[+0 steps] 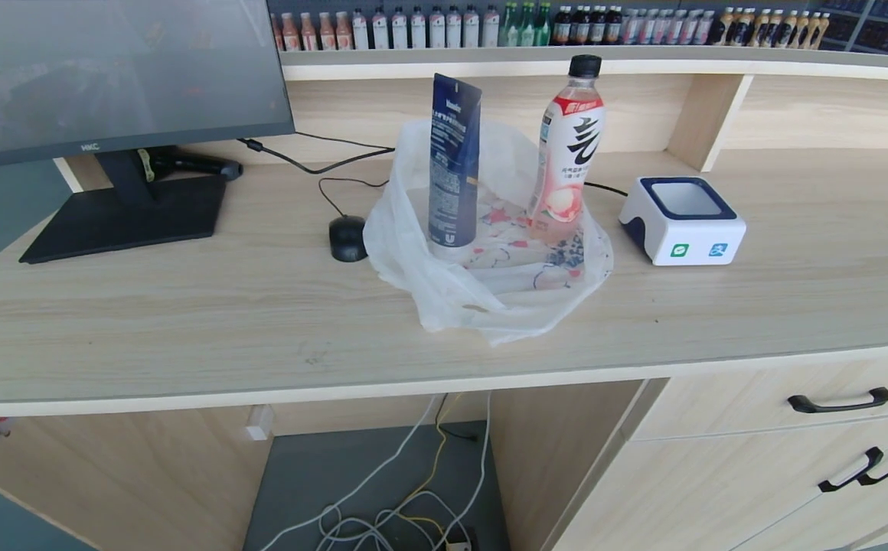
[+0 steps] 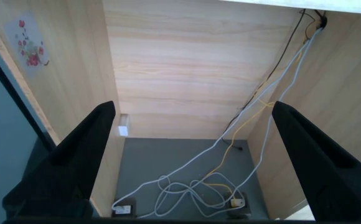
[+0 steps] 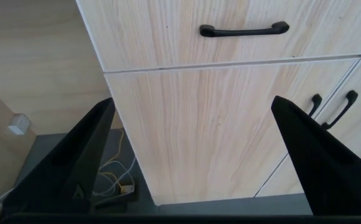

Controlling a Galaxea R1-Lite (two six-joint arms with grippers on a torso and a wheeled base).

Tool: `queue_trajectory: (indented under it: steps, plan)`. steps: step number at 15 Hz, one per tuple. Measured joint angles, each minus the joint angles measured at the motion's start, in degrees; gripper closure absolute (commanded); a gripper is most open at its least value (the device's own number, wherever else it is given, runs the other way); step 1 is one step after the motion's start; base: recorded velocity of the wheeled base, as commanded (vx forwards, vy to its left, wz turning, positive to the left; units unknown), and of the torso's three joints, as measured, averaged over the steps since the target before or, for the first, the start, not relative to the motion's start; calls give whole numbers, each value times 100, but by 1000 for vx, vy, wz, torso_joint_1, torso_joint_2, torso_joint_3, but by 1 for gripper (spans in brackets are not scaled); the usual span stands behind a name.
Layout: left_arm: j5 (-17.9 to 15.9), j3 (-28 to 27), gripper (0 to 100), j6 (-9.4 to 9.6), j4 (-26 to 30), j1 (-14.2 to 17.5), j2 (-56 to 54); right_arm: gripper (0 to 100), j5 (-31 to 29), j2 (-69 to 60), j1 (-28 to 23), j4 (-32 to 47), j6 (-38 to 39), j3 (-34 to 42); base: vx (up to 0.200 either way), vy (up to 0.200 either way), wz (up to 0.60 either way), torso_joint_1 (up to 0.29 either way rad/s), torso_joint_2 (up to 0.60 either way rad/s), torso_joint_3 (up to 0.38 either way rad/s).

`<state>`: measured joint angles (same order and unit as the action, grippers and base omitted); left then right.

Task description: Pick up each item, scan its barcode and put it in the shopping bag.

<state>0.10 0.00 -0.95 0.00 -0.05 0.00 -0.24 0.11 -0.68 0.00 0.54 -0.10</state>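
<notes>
A thin white plastic shopping bag (image 1: 490, 291) lies spread on the wooden counter (image 1: 184, 306). A dark blue tube (image 1: 453, 161) stands upright in it on the left, and a pink drink bottle (image 1: 570, 153) with a black cap stands in it on the right. A white barcode scanner box (image 1: 681, 220) with a dark blue top sits just right of the bag. My left gripper (image 2: 190, 155) hangs open below the counter, facing the cable-filled knee space. My right gripper (image 3: 190, 155) is open too, facing the drawer fronts under the counter.
A monitor (image 1: 107, 76) on a black stand occupies the counter's left, with a black mouse (image 1: 347, 237) beside the bag. A raised shelf (image 1: 566, 65) runs behind, with rows of bottles beyond. Drawers with black handles (image 1: 840, 401) sit lower right; loose cables (image 2: 193, 186) lie on the floor.
</notes>
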Motion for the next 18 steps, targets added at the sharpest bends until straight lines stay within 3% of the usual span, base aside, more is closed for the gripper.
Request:
queue_trajectory:
  steps: [18]
  plan:
    - [-2,0,0,-46,0,5,0,0,0,2,6,2,-155,2,0,-200,0,2,3,2]
